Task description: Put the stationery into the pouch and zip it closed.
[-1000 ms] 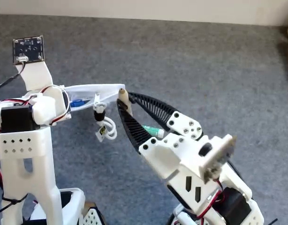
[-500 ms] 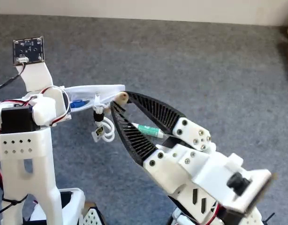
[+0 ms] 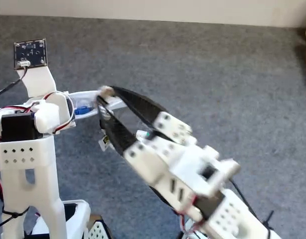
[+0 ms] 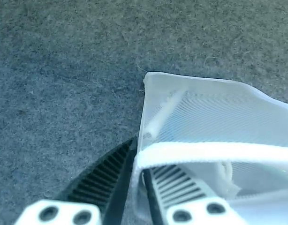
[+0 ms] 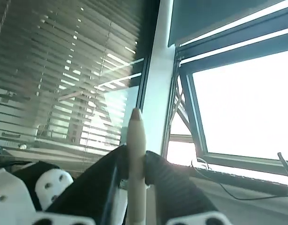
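In the high view, the white translucent mesh pouch (image 3: 85, 97) hung at the left arm, with the right gripper (image 3: 104, 98) holding a beige pen (image 3: 105, 91) just beside its rim. In the left wrist view, the left gripper (image 4: 137, 152) was pinched shut on the pouch's hem. The mesh looked limp, so its stiffer band seemed the best hold. The right wrist view made plain what the high view hid: jaws clamped narrowly around the light, stiff, probably slippery pen.
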Tool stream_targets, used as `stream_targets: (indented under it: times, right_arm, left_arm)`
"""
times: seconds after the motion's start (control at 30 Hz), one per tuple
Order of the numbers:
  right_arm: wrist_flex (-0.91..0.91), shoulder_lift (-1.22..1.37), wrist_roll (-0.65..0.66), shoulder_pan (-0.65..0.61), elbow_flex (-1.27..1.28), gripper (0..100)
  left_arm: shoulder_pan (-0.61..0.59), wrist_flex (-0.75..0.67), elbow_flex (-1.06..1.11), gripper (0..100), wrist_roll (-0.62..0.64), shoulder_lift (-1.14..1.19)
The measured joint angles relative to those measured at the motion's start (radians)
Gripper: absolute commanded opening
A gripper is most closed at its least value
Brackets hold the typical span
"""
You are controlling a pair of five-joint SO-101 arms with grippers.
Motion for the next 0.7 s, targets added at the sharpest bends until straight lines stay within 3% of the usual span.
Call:
stream_targets:
  times: [0.33, 0.7]
  right_arm:
    - [-0.127, 0.189, 0.000, 0.020, 0.008, 0.4]
    - [-0.137, 0.292, -0.002, 0.083, 0.100, 0.4]
  left_arm:
    - [0.000, 0.000, 0.000, 2, 0.000, 0.002]
    - [0.000, 0.000, 0.000, 2, 0.000, 0.002]
